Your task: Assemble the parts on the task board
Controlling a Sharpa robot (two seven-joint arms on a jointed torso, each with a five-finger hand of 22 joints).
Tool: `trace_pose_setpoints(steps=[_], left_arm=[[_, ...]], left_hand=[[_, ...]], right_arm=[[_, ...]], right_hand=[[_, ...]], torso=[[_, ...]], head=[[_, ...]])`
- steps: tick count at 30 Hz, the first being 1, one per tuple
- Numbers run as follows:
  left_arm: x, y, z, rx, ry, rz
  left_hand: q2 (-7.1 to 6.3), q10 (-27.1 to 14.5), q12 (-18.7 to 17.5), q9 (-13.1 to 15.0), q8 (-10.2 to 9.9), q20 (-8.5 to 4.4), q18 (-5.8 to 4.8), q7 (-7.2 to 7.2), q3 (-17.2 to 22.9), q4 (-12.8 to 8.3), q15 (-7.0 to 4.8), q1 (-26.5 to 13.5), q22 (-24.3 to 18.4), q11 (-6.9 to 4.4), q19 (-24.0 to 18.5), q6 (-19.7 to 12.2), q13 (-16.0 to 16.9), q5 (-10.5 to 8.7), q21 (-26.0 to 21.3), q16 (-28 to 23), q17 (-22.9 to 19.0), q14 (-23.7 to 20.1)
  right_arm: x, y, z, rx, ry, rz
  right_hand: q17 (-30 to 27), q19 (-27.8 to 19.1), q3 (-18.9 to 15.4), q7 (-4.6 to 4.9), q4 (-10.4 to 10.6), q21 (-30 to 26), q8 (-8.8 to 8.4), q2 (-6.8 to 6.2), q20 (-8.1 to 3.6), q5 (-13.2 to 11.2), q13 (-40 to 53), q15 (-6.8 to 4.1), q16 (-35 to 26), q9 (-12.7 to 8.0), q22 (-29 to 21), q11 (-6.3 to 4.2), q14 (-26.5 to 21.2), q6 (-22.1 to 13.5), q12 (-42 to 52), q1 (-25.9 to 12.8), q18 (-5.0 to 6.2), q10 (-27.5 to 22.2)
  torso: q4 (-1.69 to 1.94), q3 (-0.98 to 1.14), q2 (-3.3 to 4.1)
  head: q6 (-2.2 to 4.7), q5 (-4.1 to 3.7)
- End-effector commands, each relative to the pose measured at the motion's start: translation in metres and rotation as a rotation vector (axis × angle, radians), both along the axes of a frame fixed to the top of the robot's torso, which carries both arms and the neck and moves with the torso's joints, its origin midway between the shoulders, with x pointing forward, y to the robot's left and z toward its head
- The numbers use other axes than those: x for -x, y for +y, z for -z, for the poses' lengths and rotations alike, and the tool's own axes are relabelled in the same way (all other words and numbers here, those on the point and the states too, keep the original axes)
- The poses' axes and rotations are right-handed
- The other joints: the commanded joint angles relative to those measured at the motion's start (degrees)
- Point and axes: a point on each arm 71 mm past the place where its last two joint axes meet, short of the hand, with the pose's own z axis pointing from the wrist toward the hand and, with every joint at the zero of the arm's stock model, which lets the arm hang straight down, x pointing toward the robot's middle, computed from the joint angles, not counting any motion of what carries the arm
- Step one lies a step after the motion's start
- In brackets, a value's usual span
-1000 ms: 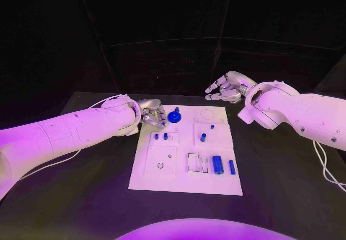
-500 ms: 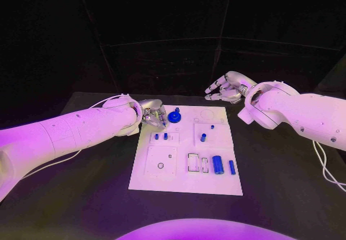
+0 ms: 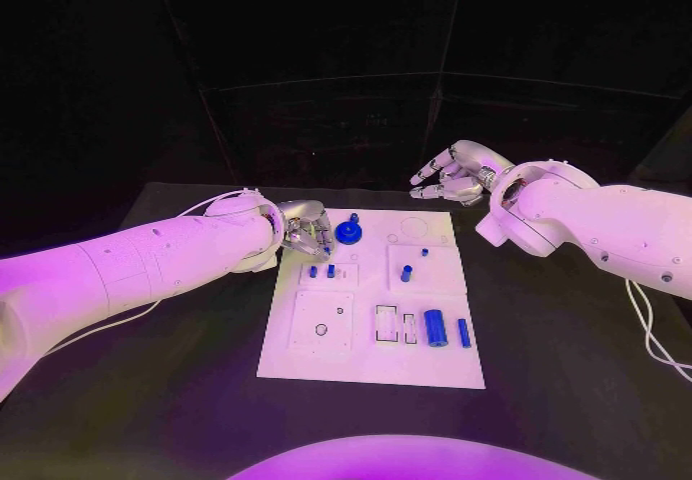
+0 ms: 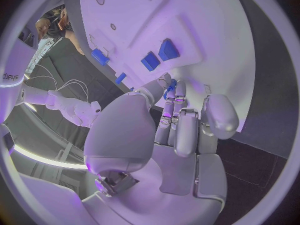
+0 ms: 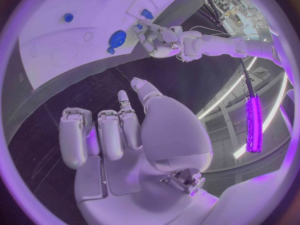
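I see my left hand [image 3: 304, 232] at the task board [image 3: 372, 368] far left corner, fingertips beside a blue gear part [image 3: 348, 235], grip unclear. My right hand [image 3: 456, 176] hovers beyond the far edge, fingers apart, holding nothing.

We reach our left arm across from the left, its hand [image 3: 304, 228] low with fingers curled in together. Our right arm bends in from the right, its hand [image 3: 456, 173] raised, fingers loosely spread, holding nothing.

head overhead, wrists close, sharing task board [image 3: 369, 340]
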Motion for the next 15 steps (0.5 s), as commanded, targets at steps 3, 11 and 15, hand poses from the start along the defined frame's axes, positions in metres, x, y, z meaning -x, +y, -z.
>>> trace_pose_setpoints(steps=[3, 11, 15], left_arm=[[0.0011, 0.0022, 0.0014, -0.02, 0.002, 0.001], [0.0009, 0.002, 0.0007, -0.013, -0.007, 0.004], [0.0003, 0.0025, 0.0007, -0.013, -0.009, 0.002]], left_hand=[[-0.8, 0.0, -0.6, -0.1, -0.3, -0.09, -0.52, 0.12, -0.5, 0.0, -0.01, -0.3, -0.1, 0.23, -0.2, 0.2, -0.2, 0.06, 0.0, -0.2, -0.2, 2.3], [-1.21, -0.3, -1.3, -0.9, -1.9, 0.05, -0.53, 0.39, -0.8, -0.1, 0.19, -0.7, 0.0, 0.48, -0.2, -1.8, -0.6, 0.07, -0.1, -0.3, -0.5, 2.2], [-1.42, -0.7, -1.8, -1.2, -2.6, 0.15, -0.52, 0.59, -1.0, -0.1, 0.34, -0.9, -0.1, 0.69, -0.3, -2.5, -0.8, 0.07, -0.2, -0.4, -0.7, 2.2]], right_arm=[[-0.0005, 0.0008, -0.0014, 0.0, -0.006, -0.005], [-0.0015, 0.0004, -0.0009, 0.003, -0.004, -0.003], [-0.0017, 0.0004, -0.0008, 0.003, -0.004, -0.002]], right_hand=[[3.2, 0.7, 0.4, 0.14, 0.0, -0.3, -0.26, 0.13, -0.36, 0.2, 7.6, -0.43, -0.3, 0.0, 5.0, -0.26, 3.5, 0.1, -0.1, -0.6, 0.54, 0.4], [3.2, 0.7, 0.4, 0.14, 0.0, -0.3, -0.26, 0.13, -0.36, 0.2, 7.6, -0.43, -0.3, 0.0, 5.0, -0.26, 3.5, 0.1, -0.1, -0.6, 0.54, 0.4], [3.2, 0.7, 0.4, 0.14, 0.0, -0.3, -0.26, 0.13, -0.36, 0.2, 7.6, -0.43, -0.3, 0.0, 5.0, -0.26, 3.5, 0.1, -0.1, -0.6, 0.54, 0.4]], torso=[[0.0, -0.06, 0.01], [0.02, -0.05, 0.03], [0.07, 0.04, 0.0]], head=[[-0.05, -0.01], [-0.08, -0.1], [-0.07, -0.01]])
